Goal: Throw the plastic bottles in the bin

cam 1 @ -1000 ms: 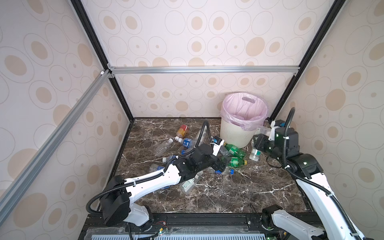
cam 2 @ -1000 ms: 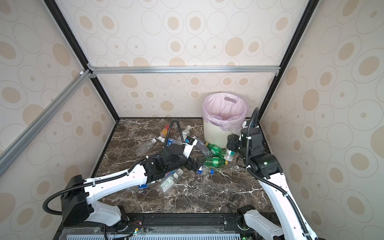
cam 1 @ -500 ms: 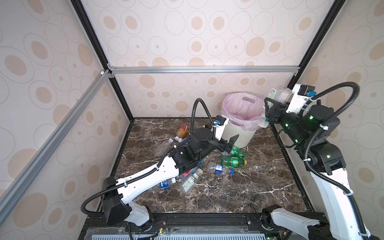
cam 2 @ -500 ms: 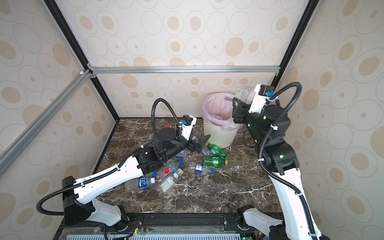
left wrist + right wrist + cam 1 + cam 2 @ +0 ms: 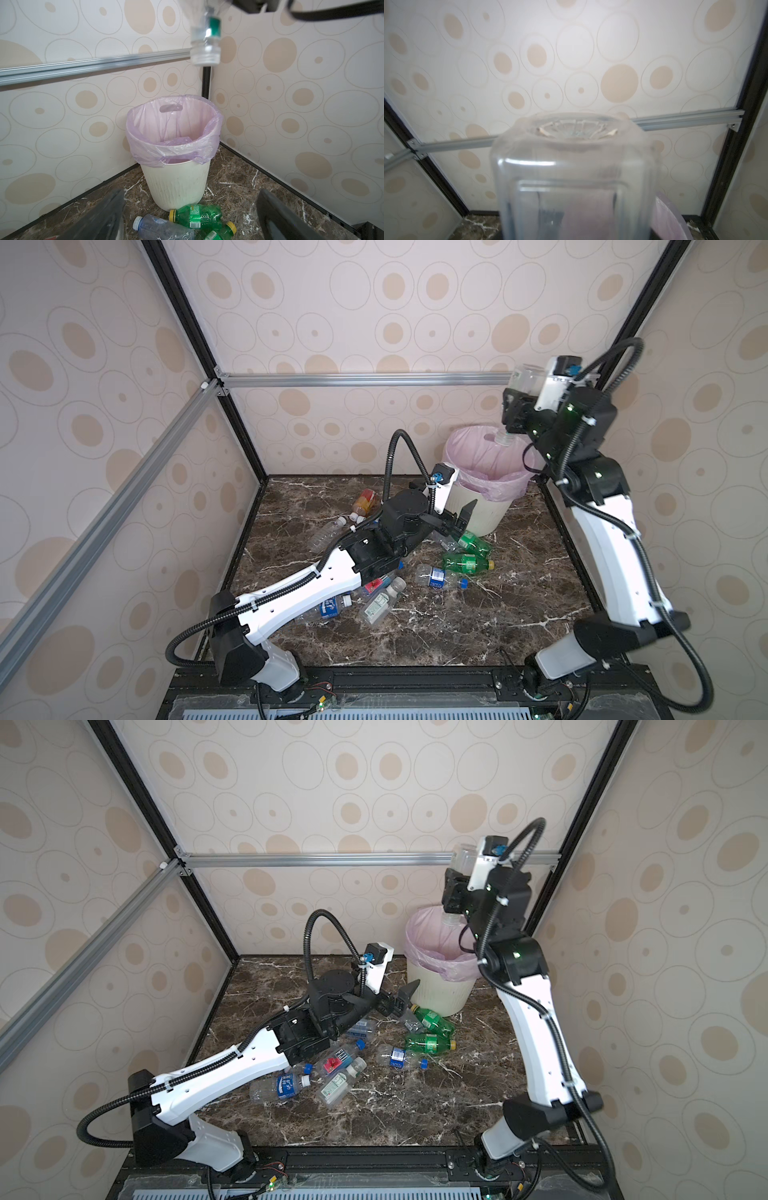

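Right hand (image 5: 513, 415): raised, around a clear bottle (image 5: 524, 379) turned cap-down; gripping or letting go, cannot tell.
Bin (image 5: 478, 514): directly below that hand and bottle.
Left hand (image 5: 462, 517): jaws wide apart, beside the bin.
Other bottles (image 5: 465, 563): lying on the desk (image 5: 457, 626), under and behind the left hand.

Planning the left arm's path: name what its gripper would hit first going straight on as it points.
Probably the bin, its wall just ahead of the left gripper; green bottles lie lower. Depth is unclear.

Glossy marble-look floor (image 5: 436, 635), ribbed matt plastic bin (image 5: 176, 187), thin crinkled plastic bag (image 5: 145, 128), clear shiny plastic bottle (image 5: 575, 176)
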Controlling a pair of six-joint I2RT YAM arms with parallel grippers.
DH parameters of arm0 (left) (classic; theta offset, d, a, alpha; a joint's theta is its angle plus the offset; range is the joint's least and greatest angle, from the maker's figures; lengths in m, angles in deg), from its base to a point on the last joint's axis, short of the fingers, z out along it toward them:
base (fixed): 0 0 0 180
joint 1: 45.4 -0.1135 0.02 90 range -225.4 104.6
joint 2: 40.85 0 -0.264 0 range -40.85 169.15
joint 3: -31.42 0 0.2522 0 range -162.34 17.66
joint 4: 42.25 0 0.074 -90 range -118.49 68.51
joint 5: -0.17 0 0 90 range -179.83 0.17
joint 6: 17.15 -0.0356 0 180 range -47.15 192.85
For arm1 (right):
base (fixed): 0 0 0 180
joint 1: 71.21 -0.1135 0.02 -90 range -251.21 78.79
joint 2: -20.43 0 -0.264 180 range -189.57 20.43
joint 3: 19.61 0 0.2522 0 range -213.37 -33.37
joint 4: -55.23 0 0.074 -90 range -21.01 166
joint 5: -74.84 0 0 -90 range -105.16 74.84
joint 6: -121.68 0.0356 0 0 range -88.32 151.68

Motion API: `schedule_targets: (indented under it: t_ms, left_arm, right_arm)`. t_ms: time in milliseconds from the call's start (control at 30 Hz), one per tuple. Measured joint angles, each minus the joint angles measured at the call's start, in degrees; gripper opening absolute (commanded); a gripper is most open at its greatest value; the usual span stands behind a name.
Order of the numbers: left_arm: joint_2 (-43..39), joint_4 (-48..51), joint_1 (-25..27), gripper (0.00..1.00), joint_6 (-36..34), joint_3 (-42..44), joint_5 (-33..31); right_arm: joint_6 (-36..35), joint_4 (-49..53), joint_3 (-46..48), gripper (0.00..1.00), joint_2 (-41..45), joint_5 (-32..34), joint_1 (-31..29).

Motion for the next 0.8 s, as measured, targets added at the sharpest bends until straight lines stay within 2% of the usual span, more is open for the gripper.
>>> schedule_targets:
  t_ms: [67, 167, 367, 500, 600, 800]
  left_arm:
    - [0.48, 1.27, 0.0, 0.99, 0.0, -0.87, -1.01]
    - [0.5, 3.61, 0.0, 0.99, 0.02, -0.92, -2.23]
    - [0.15, 5.27, -0.02, 0.99, 0.26, 0.11, -4.26]
    - [0.07, 7.41, -0.59, 0.99, 1.68, 0.48, -5.07]
    - [0.04, 10.25, -1.27, 0.99, 4.15, 0.5, -6.08]
    - [-1.07, 16.85, -5.09, 0.99, 10.84, 1.97, -7.58]
  right_arm:
    - [0.35, 4.92, -4.66, 0.98, -7.17, 1.07, 0.79]
    - [1.05, 9.53, -3.21, 1.0, -10.16, 1.57, 1.57]
    - [1.31, 11.67, -2.16, 1.0, -7.43, 1.68, 1.6]
    - [1.92, 11.58, -0.7, 1.0, -2.49, 1.03, 1.57]
    - [2.78, 10.71, 4.9, 1.0, 2.78, -0.42, 1.57]
    - [4.96, 6.23, 23.78, 1.0, 13.7, -4.92, 1.09]
